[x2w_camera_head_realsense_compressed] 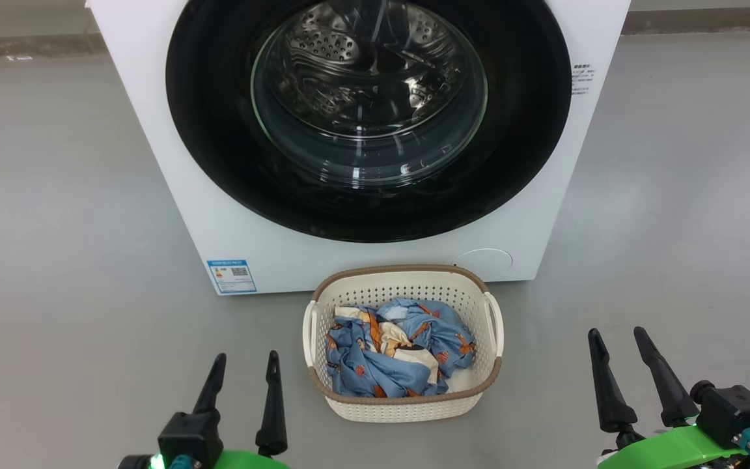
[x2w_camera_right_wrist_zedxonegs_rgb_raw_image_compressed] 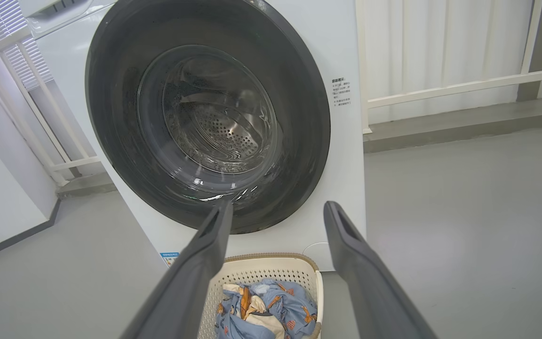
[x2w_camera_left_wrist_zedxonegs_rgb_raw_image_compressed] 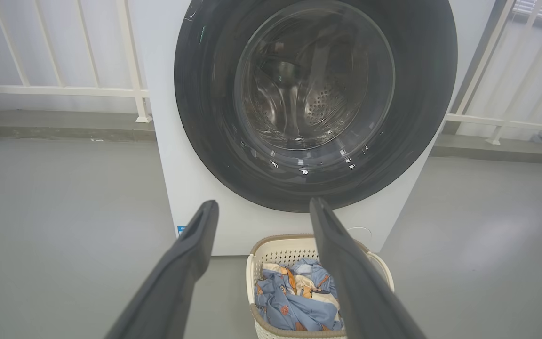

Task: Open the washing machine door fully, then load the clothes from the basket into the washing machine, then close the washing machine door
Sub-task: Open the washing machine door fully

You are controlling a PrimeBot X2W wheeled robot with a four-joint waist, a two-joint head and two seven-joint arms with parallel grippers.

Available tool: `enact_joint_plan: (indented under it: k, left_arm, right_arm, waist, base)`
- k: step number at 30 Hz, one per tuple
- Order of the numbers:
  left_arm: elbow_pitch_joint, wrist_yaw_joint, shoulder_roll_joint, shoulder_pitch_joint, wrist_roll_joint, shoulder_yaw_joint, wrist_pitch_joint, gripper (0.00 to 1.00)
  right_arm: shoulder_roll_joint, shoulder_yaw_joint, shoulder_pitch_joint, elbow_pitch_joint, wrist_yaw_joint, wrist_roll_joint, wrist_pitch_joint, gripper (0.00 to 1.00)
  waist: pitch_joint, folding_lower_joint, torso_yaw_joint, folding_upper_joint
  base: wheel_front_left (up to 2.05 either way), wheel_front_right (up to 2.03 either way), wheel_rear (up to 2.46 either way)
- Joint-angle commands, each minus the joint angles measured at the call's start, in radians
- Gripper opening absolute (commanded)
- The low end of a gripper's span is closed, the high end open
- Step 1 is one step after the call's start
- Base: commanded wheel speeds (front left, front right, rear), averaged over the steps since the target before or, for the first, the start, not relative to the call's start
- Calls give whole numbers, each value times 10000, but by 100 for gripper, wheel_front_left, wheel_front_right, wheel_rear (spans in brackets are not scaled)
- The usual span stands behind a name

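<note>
The left gripper (x2w_camera_head_realsense_compressed: 245, 358) and right gripper (x2w_camera_head_realsense_compressed: 616, 333) hang empty, jaws spread. Between them, slightly ahead, the basket (x2w_camera_head_realsense_compressed: 407, 407) holds the clothes (x2w_camera_head_realsense_compressed: 394, 358). Beyond the fingertips, the washing machine door (x2w_camera_head_realsense_compressed: 219, 143) sits shut on the washing machine (x2w_camera_head_realsense_compressed: 264, 254). Opening comes first: one gripper must likely reach its rim.

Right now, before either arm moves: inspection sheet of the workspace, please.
Surface: grey floor, smooth and dry-looking.
Job's things: washing machine upright; washing machine door shut; basket on the floor just in front of the machine; clothes bunched inside the basket.
Clutter: nothing seen.
Grippers: left gripper open and empty, left of the basket; right gripper open and empty, right of the basket.
Cables: nothing seen on the floor.
Surroundings: white railing behind the machine.
</note>
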Motion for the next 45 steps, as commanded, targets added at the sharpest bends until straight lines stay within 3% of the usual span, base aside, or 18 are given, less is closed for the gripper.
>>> enact_joint_plan:
  k: [1,11,26,45]
  left_arm:
    - [-265,45,58,-370,-113,349,-65,100]
    - [-237,17,58,-374,-4,337,-65,100]
    - [-233,-487,58,-314,-354,398,-65,100]
    - [-335,-482,58,-290,-342,465,-65,100]
  right_arm:
    - [-118,236,-70,-278,16,-3,-118,100]
    - [-118,227,-87,-279,16,-20,-118,100]
    - [-118,192,-83,-276,16,-50,-118,100]
    - [-118,196,-107,-221,16,-47,-118,100]
  waist:
    - [9,0,10,-1]
    - [15,0,41,-1]
    - [16,0,58,-1]
    - [59,-1,56,-1]
  base:
    - [0,0,0]
    - [0,0,0]
    - [6,6,-13]
    - [88,88,-176]
